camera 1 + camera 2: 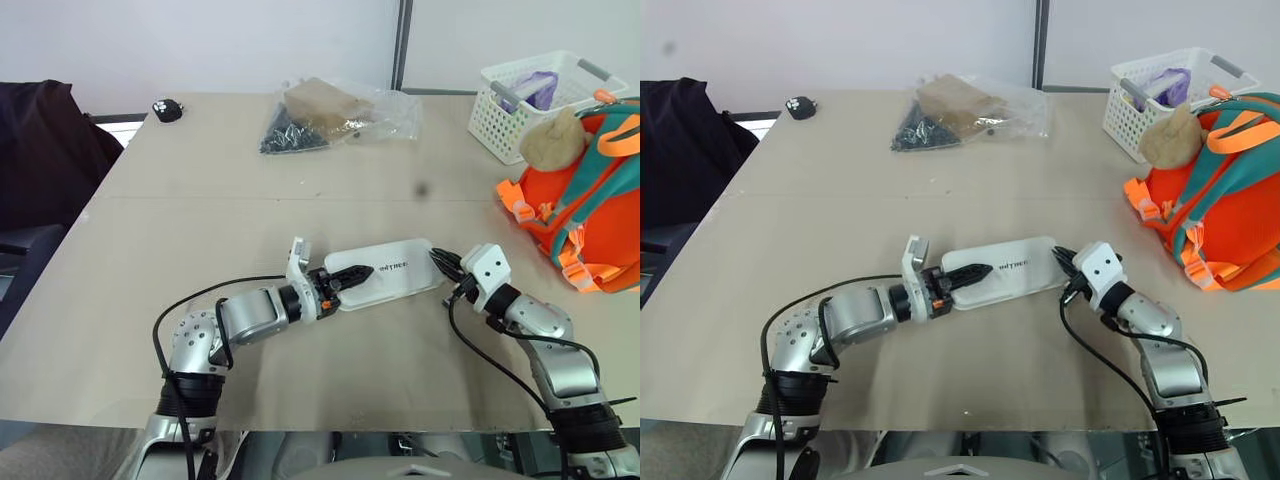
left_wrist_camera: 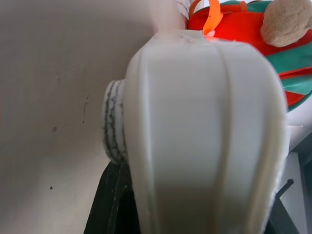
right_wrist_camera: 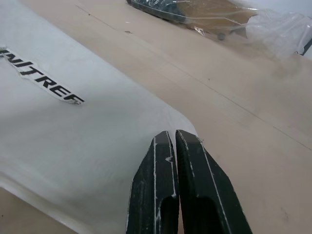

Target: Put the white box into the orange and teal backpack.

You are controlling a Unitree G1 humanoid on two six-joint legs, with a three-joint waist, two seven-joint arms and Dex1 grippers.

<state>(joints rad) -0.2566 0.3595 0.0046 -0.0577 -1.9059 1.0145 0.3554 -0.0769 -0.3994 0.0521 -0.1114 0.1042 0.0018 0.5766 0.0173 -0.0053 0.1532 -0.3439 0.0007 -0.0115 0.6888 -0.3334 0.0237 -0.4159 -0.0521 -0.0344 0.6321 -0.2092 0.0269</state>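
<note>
White box [image 1: 385, 272] held above surface [image 1: 200, 210], left tool [image 1: 345, 281] pinching one end, right tool [image 1: 443, 264] pressed together at the other; orange and teal backpack [image 1: 590, 200] nearby.

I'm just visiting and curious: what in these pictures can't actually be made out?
- Orange and teal backpack: cut off by the head views' right edge; opening not shown.
- White box: left end covered by the left gripper.
- White basket: contents unclear.
- Small black object: too small to identify.
</note>
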